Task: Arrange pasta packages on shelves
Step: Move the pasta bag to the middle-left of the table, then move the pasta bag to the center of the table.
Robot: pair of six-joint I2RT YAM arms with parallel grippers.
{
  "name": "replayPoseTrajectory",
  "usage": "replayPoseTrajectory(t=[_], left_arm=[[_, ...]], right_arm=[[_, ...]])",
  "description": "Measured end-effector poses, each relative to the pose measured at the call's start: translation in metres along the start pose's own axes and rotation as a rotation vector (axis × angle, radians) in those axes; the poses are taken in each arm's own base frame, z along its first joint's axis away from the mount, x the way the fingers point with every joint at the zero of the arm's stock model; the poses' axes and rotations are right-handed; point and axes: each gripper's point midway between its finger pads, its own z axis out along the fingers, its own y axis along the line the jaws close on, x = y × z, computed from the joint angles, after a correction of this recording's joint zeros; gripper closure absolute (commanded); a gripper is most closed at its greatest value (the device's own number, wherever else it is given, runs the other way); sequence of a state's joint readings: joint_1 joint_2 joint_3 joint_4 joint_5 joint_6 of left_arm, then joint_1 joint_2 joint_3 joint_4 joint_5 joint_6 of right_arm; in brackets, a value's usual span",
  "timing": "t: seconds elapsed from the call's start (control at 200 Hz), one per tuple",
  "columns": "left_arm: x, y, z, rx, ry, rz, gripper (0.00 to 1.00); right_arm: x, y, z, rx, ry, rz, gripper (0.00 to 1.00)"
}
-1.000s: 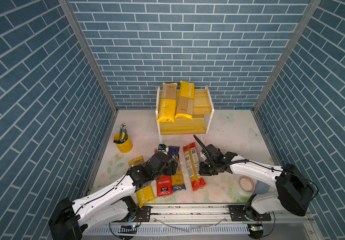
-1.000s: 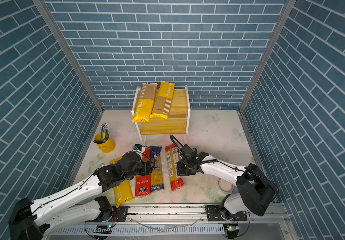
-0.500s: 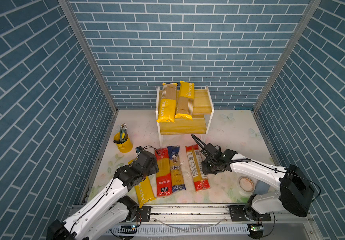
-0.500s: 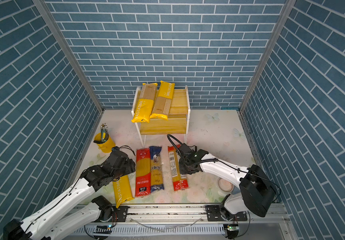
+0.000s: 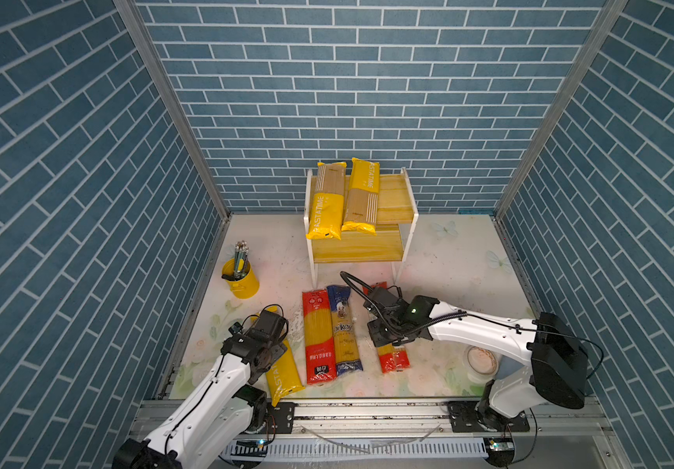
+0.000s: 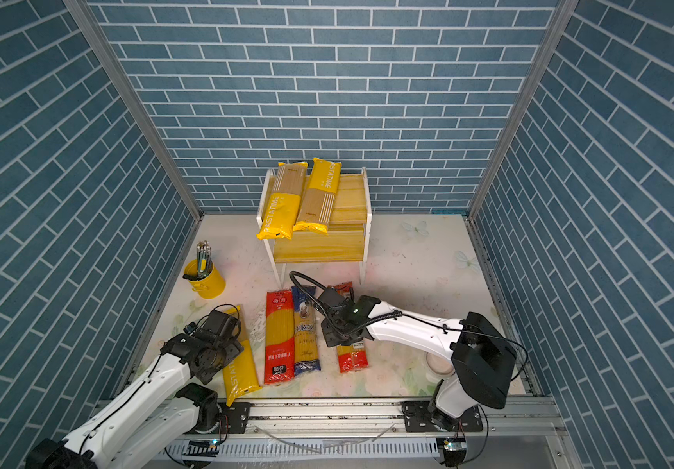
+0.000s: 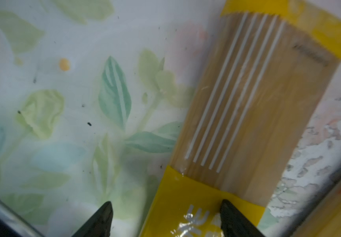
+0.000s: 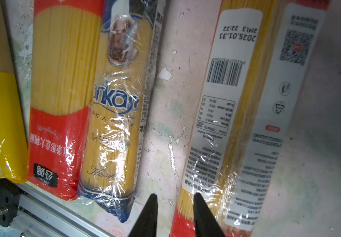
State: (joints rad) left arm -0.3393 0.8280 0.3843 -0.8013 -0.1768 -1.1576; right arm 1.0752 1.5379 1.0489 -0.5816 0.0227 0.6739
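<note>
1. We see the rack [image 5: 357,247] standing against the back wall. On its top board lie one PASTATIME bag [image 5: 327,203] by the rack's left post and a second PASTATIME bag [image 5: 361,199] touching it. The near ends of both overhang the board's front edge.
2. In front of the rack, four more bags lie flat on the flowered table [image 5: 449,264], with their lengths running toward the rack.
3. Left of the rack's width is a third PASTATIME bag [image 5: 284,373]. Next come a red-ended bag [image 5: 318,337] and a blue-ended bag [image 5: 343,329], touching each other. Set apart from them, before the rack's right leg, is a second red-ended bag [image 5: 394,357], label side up.
4. The left gripper [image 7: 165,205] hangs over the third PASTATIME bag. Its fingers are wide apart and clamp nothing, with one tip above the bag's yellow band and the other above bare cloth.
5. The right gripper [image 8: 175,197] hangs over the second red-ended bag's edge. Its fingers are a narrow gap apart and hold nothing. We cannot tell whether they touch the bag.
6. A yellow cup of pencils [image 5: 242,280] stands left of the rack, near the side wall.
</note>
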Motion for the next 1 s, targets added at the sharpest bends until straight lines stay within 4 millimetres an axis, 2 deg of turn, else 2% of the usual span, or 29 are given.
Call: replayPoseTrajectory(t=[0.11, 0.26, 0.33, 0.455, 0.625, 0.79, 0.895, 1.0], left_arm=[[0.000, -0.022, 0.008, 0.096, 0.002, -0.026, 0.20], [-0.001, -0.066, 0.009, 0.243, -0.022, 0.018, 0.25], [0.005, -0.084, 0.008, 0.290, -0.028, 0.064, 0.26], [0.012, -0.101, 0.006, 0.330, -0.028, 0.115, 0.27], [0.020, -0.097, -0.007, 0.379, -0.005, 0.175, 0.24], [0.013, -0.086, -0.017, 0.393, -0.020, 0.195, 0.24], [0.004, -0.078, -0.018, 0.388, -0.030, 0.164, 0.24], [0.003, -0.071, -0.016, 0.380, -0.029, 0.157, 0.24]], right_arm=[[-0.005, 0.009, -0.002, -0.024, -0.009, -0.009, 0.69], [-0.015, 0.025, 0.001, -0.048, -0.015, -0.047, 0.70], [-0.018, 0.037, 0.006, -0.059, -0.010, -0.075, 0.70], [-0.028, 0.065, 0.018, -0.080, -0.010, -0.120, 0.72], [-0.036, 0.105, 0.036, -0.111, -0.017, -0.180, 0.75], [-0.045, 0.140, 0.051, -0.160, -0.024, -0.224, 0.79], [-0.048, 0.152, 0.072, -0.173, -0.003, -0.227, 0.80], [-0.044, 0.146, 0.100, -0.149, 0.040, -0.218, 0.82]])
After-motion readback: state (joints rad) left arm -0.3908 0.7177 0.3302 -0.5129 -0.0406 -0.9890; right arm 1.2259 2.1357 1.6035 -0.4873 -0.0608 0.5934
